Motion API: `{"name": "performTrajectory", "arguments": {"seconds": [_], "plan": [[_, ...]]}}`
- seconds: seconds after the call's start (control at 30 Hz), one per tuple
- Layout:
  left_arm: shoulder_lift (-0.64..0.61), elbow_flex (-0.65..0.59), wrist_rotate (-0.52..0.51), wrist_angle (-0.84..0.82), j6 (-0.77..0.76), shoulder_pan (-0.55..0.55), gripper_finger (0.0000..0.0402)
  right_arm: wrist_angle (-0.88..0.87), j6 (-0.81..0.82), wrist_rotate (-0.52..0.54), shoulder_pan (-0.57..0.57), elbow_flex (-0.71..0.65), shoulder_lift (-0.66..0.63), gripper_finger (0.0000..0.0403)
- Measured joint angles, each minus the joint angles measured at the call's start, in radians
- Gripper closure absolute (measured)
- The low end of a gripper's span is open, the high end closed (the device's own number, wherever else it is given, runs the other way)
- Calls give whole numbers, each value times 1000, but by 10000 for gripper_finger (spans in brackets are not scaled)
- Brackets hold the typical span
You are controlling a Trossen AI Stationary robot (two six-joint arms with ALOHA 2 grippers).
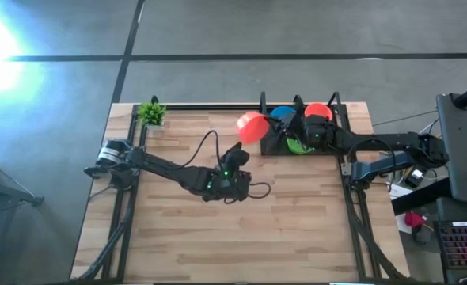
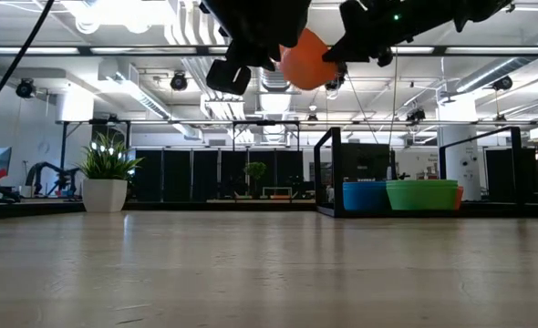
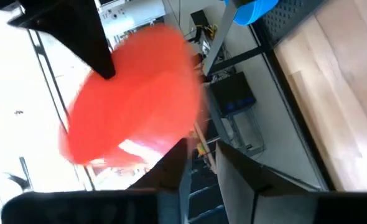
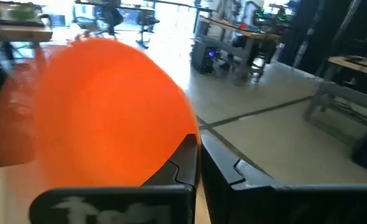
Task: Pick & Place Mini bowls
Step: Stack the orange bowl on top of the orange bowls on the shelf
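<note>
Pinching orange bowl (image 1: 252, 127), right claw (image 1: 271, 136) raised

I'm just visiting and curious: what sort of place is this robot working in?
Probably a robotics lab or workshop: a wooden table in a large hall with concrete floor, and workbenches with equipment behind.

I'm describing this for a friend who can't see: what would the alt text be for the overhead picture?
Seen from above, two dark robot arms meet over a wooden table, an orange mini bowl held up between them. To the right of it, blue, green and orange bowls sit at the far edge, and a small potted plant stands at the far left corner.
</note>
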Motion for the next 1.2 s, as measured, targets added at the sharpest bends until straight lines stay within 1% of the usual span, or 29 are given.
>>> {"name": "performTrajectory", "arguments": {"seconds": [0.07,0.17,0.3,0.47,0.57,0.63,0.77,0.97,1.1,1.2], "plan": [[0,0,-3,-6,-41,-5,324,-33,11,3,-30,4,-19,396],[0,0,1,-4,-91,-12,324,-155,27,1,-86,45,-42,396],[-2,0,14,-3,-153,-16,324,-353,21,1,-167,138,-59,396],[-2,0,29,-3,-229,-16,323,-651,-28,-1,-270,280,-59,395],[-2,0,50,-3,-296,-16,323,-803,-65,-23,-331,349,-59,395],[-3,-1,69,-3,-358,-16,323,-896,-87,-68,-374,388,-59,395],[-4,-1,153,-3,-486,-10,323,-997,-133,-181,-451,431,-59,395],[-9,-1,323,-6,-617,1,323,-1101,-247,-284,-543,433,-58,394],[-32,-2,426,-22,-686,18,323,-1168,-275,-300,-594,424,-56,394],[-53,-2,479,-40,-727,36,323,-1192,-272,-293,-629,420,-42,394]]}}
